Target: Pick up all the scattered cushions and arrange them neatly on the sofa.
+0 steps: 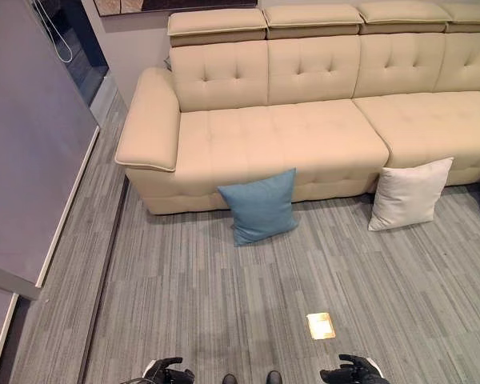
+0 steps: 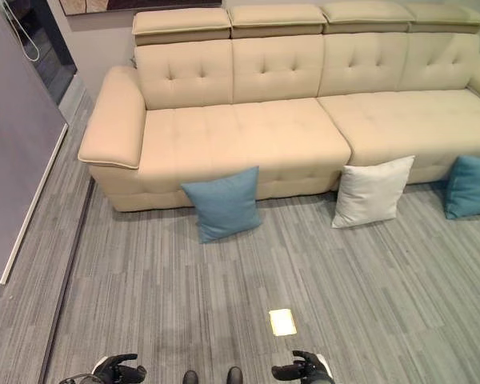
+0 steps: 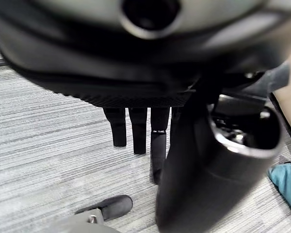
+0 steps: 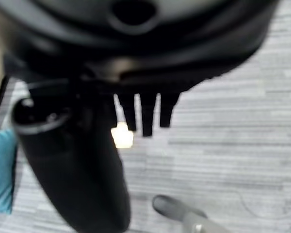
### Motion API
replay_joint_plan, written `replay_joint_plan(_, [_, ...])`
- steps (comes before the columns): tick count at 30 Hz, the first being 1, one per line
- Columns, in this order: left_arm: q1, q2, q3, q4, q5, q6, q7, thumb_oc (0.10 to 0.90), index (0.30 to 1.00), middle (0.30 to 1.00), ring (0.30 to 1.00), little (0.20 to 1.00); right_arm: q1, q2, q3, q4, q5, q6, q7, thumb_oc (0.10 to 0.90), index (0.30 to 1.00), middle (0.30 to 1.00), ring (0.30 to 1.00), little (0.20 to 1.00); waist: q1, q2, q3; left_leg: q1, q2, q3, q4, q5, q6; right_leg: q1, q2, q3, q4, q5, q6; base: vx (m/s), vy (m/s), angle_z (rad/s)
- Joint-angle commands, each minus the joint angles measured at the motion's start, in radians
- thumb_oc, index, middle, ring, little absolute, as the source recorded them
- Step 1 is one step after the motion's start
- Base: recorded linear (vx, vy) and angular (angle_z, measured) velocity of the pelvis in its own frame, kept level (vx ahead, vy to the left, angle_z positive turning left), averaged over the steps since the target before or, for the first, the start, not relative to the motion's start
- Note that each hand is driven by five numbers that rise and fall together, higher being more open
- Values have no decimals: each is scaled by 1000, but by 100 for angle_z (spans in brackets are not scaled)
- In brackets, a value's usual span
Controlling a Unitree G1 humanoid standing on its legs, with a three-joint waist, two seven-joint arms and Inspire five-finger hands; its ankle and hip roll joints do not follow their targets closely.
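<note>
1. 3 cushions sit on the grey floor (image 2: pixel 224 288), all leaning against the front of the beige sofa (image 2: pixel 248 136): a blue cushion (image 2: pixel 222 204) towards the left, a white cushion (image 2: pixel 370 192) in the middle, a teal cushion (image 2: pixel 470 186) far right.
2. Left hand (image 2: pixel 118 371) hangs low, fingers relaxed, holding nothing.
3. Right hand (image 2: pixel 306 369) is the same, released and empty.

The grey carpet (image 2: pixel 224 288) bears a beige sofa (image 2: pixel 288 120) and 3 cushions (image 2: pixel 222 203).
</note>
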Motion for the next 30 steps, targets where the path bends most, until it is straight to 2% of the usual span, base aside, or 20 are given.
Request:
replay_joint_plan(1, [-49,17,-4,38,28,-27,25,800,900,900,900,900,-28,5,23,16,-7,-17,-34,800,900,900,900,900,7,-44,-13,-18,1,-96,-44,-12,-38,-9,-97,17,43,-50,123,0,0,0])
replay_joint_plan(11, [-39,19,8,55,35,-18,34,800,900,900,900,900,-24,7,18,24,-6,-10,-33,800,900,900,900,900,17,-52,-8,2,-5,-100,-29,-35,-24,4,-100,20,55,-60,123,23,10,-1])
replay_joint_plan(21, [-53,29,9,45,26,-18,35,800,900,900,900,900,-41,14,26,5,-10,-2,-35,800,900,900,900,900,30,-70,11,-61,-29,-99,57,-70,-5,-36,-122,26,104,-65,133,13,44,-4])
replay_joint_plan(23, [-55,34,12,42,26,-18,36,800,900,900,900,900,-50,14,35,-3,-21,3,-35,800,900,900,900,900,34,-72,29,-73,-39,-104,81,-83,10,-81,-131,36,181,-60,146,4,81,-7])
replay_joint_plan(24, [-55,34,12,42,26,-18,36,800,900,900,900,900,-51,14,35,-3,-21,3,-35,800,900,900,900,900,35,-72,28,-74,-39,-104,82,-83,10,-83,-131,37,182,-61,146,43,111,-16])
replay_joint_plan(25, [-57,38,13,39,25,-18,36,800,900,900,900,900,-54,14,38,-7,-23,5,-35,800,900,900,900,900,35,-69,42,-70,-46,-109,93,-92,21,-110,-136,42,245,-58,154,54,110,-17])
replay_joint_plan(30, [-62,48,7,34,32,-18,36,800,900,900,900,900,-57,17,44,-18,-22,3,-35,800,900,900,900,900,25,-54,66,-47,-48,-133,94,-103,38,-179,-136,47,402,-34,153,71,84,-8])
